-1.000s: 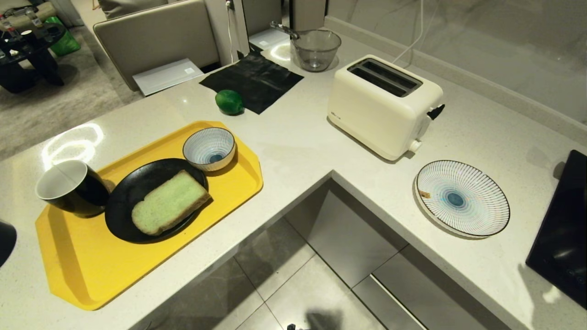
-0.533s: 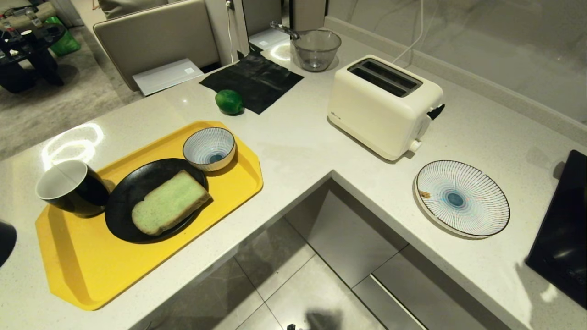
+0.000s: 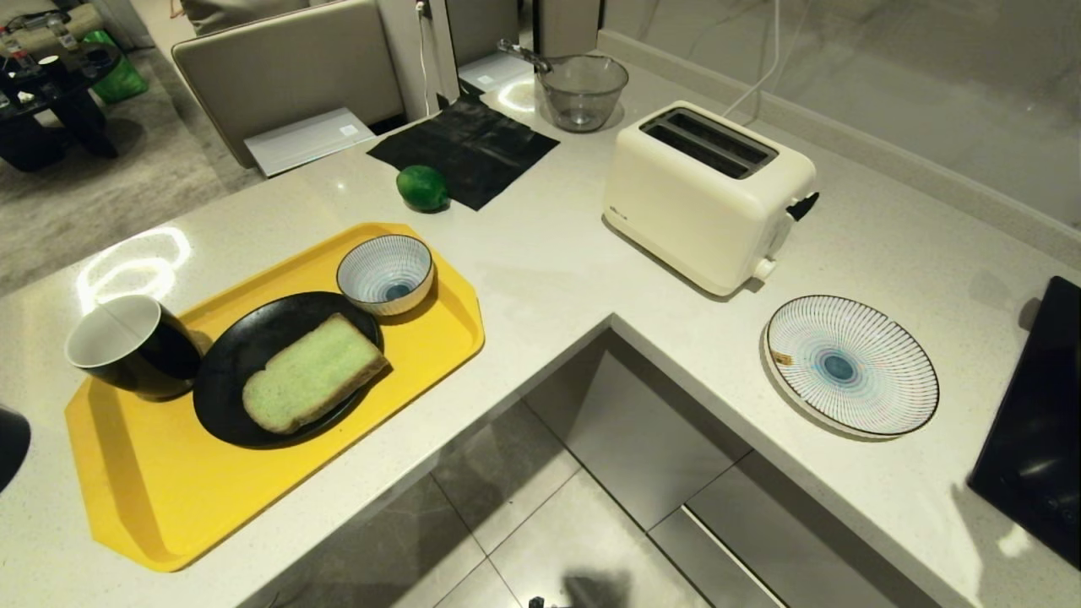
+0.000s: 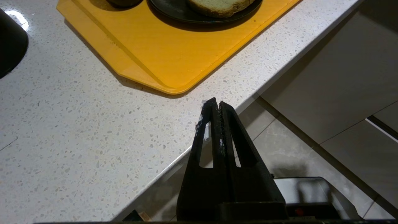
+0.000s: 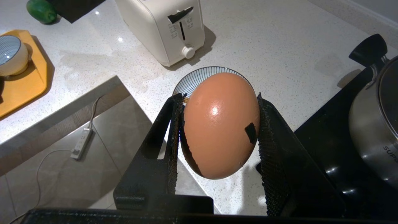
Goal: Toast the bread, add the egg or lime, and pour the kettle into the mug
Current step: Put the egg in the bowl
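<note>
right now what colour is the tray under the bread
Yellow; the tray shows best in the head view, bread on its black plate.

Glossy egg (image 5: 217, 124); speckled stone counter (image 3: 549, 270); steel pot (image 5: 373, 124).

A pale speckled L-shaped counter (image 3: 549, 279) stands over a grey tiled floor (image 3: 540, 540), beige chair (image 3: 291, 72) behind.

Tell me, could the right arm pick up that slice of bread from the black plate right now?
Probably not yet. The right gripper is already shut on the egg, over the striped plate, while the bread lies uncovered across the counter's corner.
</note>
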